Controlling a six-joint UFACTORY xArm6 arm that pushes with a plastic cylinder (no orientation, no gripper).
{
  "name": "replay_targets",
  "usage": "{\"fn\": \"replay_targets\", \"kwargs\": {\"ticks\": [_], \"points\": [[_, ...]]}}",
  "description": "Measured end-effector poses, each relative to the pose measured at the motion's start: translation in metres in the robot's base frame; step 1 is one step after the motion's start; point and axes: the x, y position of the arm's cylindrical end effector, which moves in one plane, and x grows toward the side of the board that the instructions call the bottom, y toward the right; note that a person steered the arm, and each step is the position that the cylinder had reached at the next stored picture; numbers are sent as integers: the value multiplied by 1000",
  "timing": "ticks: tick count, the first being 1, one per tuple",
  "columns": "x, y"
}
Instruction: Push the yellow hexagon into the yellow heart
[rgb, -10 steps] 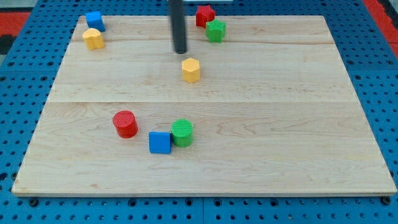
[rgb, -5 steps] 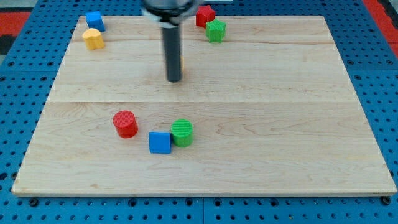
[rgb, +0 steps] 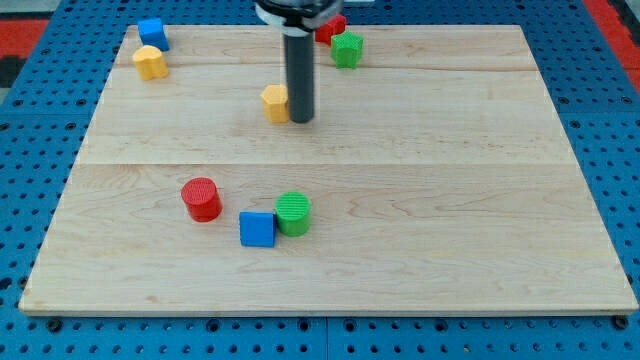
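Observation:
The yellow hexagon (rgb: 275, 102) lies on the wooden board (rgb: 450, 180), left of centre in the upper half. My tip (rgb: 301, 120) stands right beside it, touching its right side. The yellow heart (rgb: 150, 63) sits near the board's top left corner, well to the left of and above the hexagon, with a blue block (rgb: 152, 32) just above it.
A red block (rgb: 330, 25), partly hidden by the rod, and a green block (rgb: 347, 49) sit at the top centre. A red cylinder (rgb: 202, 199), a blue cube (rgb: 257, 229) and a green cylinder (rgb: 294, 214) cluster at the lower left of centre.
The tip moved level towards the board's near edge and is now at the hexagon's right side. The hexagon has shifted left from about the board's centre line.

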Motion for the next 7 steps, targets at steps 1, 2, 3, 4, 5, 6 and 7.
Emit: {"fn": "replay_targets", "kwargs": {"ticks": [1,2,3,4,5,6,7], "points": [[-22,-55],[-46,-84],[-70,-51],[-77,-78],[-77,-143],[-76,-104],[-73,-47]]}}
